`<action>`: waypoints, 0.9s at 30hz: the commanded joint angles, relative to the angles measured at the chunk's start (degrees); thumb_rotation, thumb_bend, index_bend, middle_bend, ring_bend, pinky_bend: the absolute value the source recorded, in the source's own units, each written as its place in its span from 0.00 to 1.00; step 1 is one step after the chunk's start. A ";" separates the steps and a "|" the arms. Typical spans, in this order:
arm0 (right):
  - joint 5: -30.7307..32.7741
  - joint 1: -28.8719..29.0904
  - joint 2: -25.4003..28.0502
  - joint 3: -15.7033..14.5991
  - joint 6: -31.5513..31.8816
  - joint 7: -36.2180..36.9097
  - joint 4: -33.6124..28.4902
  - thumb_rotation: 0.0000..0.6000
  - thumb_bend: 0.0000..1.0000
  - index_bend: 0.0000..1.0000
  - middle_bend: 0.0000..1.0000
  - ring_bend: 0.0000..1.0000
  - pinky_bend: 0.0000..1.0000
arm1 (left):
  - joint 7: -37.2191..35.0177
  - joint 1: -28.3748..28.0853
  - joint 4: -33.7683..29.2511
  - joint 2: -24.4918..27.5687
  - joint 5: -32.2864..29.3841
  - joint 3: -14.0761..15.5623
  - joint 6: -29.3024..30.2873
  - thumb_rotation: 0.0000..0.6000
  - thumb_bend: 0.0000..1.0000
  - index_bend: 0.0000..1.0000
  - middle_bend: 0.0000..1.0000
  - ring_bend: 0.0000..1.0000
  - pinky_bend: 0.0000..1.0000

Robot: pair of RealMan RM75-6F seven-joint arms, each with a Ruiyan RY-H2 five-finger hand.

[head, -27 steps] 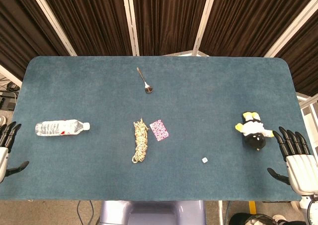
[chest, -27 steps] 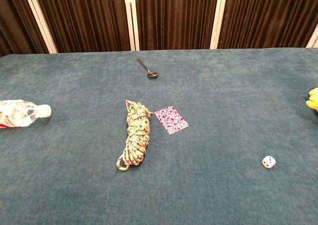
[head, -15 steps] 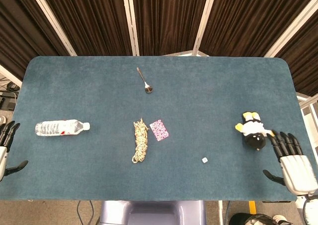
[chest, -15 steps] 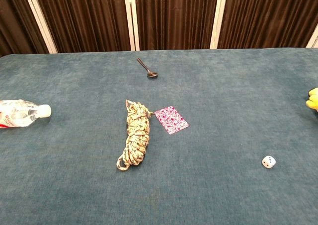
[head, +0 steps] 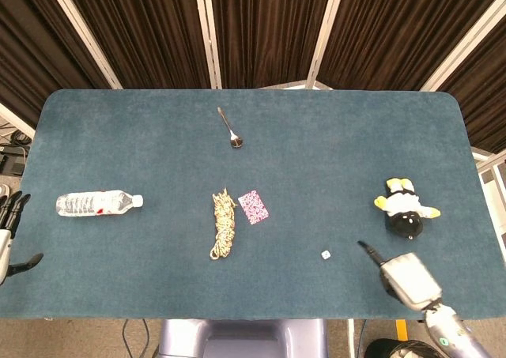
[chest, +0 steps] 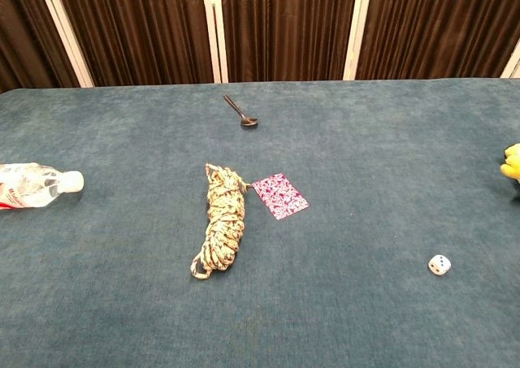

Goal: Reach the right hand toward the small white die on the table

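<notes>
Compared with the earlier frames, the right hand (head: 405,279) has swung in from the table's right edge over the near part of the blue table (head: 316,176), and it now shows as a grey back with one dark finger (head: 368,251) pointing toward the die (head: 325,254). Before, its fingers were spread and pointing up beside the plush penguin (head: 405,212); now most of them are hidden under the hand, so I cannot tell whether they are apart or curled. It holds nothing that can be seen. The left hand (head: 8,231) has slipped slightly further off the left edge; its fingers are apart and empty.

The chest view shows neither hand. There the penguin is cut off at the right edge, only a yellow bit showing, and the water bottle (chest: 36,183) is cut off on the left.

The die lies on the cloth to the left of the right hand and a little farther from the robot, near the pointing finger's tip but not touching it. The penguin sits beyond the hand, apart from it. The rope bundle (head: 224,224), patterned card (head: 253,206) and spoon (head: 230,128) lie further left of the hand, past the die.
</notes>
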 commanded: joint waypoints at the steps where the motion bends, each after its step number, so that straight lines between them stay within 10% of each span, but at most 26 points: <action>1: 0.60 2.98 -2.90 -0.78 -4.92 -2.71 1.04 1.00 0.81 0.00 0.74 0.77 1.00 | 0.50 -0.24 0.21 -0.34 -0.40 -0.13 -0.38 1.00 0.00 0.00 0.00 0.00 0.00; 27: 5.38 5.86 -8.96 -0.39 -8.59 -6.59 5.07 1.00 0.81 0.00 0.74 0.77 1.00 | 3.10 -1.35 0.66 -1.65 -2.95 -0.41 -2.59 1.00 0.00 0.00 0.00 0.00 0.00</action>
